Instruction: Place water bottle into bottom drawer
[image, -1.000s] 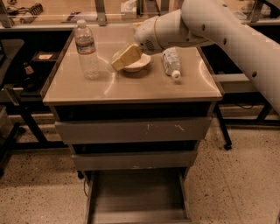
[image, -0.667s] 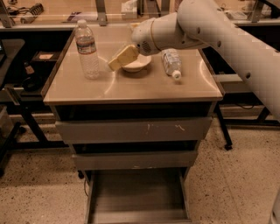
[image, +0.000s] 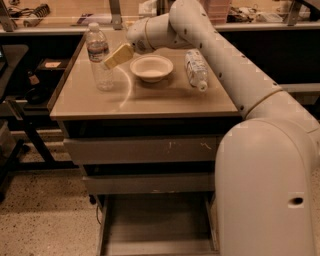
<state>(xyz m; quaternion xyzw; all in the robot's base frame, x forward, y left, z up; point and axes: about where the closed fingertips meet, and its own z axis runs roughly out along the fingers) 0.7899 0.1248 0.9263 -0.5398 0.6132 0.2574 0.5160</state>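
Hovering the claw (image: 118, 55) low over the counter (image: 150, 102), at roughly 10 o'clock from the white bowl (image: 151, 67); open or closed, not telling from here. Finding the water bottle (image: 98, 57) standing upright at the claw's 9 o'clock, just beside it, contact unclear. Judging it light, thin-walled, slick, easily tipped or crushed; favouring a hold across the ribbed body below the label. Ignoring the smaller bottle (image: 196, 69) lying at 3 o'clock. Noting the bottom drawer (image: 155, 225) pulled open at 6 o'clock.
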